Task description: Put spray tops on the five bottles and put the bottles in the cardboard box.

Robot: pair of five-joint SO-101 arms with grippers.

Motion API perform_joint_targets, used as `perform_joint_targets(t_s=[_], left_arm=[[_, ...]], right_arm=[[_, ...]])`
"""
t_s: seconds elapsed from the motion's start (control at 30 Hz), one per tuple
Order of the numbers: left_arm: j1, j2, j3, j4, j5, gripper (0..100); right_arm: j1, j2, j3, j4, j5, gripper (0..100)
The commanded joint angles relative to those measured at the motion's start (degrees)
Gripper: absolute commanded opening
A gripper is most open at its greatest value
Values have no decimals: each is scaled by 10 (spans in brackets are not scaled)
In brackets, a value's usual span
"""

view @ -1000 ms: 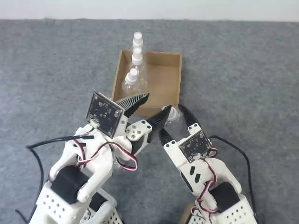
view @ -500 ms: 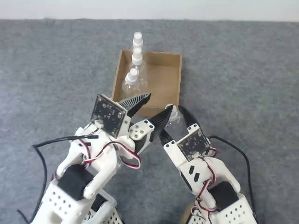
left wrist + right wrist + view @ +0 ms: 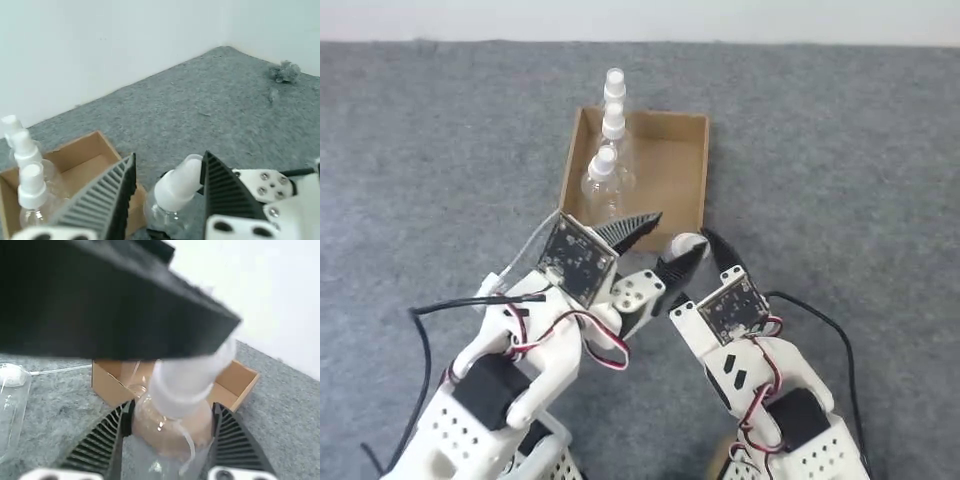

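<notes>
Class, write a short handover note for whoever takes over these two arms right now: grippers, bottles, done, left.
Right gripper: shut on a bottle, close to the box.
Left gripper: open around that bottle's spray top.
Done: three topped bottles stand in the box.
Left: check this top is seated, box the bottle, then handle the last bottle on the carpet; its top cannot be made out.

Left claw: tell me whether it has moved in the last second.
Yes. The left claw has shifted right along the near wall of the cardboard box, toward the spray top.
</notes>
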Motion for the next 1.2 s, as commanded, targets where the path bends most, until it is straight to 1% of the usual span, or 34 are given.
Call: perform_joint_targets(t_s=[0.0, 0.13, 0.77, 0.93, 1.17], left_arm=[[-28, -1, -3, 7, 6, 187], [-37, -1, -9, 10, 31, 187], [-39, -1, -22, 11, 36, 187], [-39, -1, -51, 43, 55, 187], [-39, -1, -50, 46, 55, 187]], right_arm=[[-5, -9, -20, -13, 7, 144], [-5, -9, -20, -13, 7, 144], [-5, -9, -20, -13, 7, 144], [-5, -8, -19, -13, 7, 144], [-5, -8, -19, -13, 7, 144]])
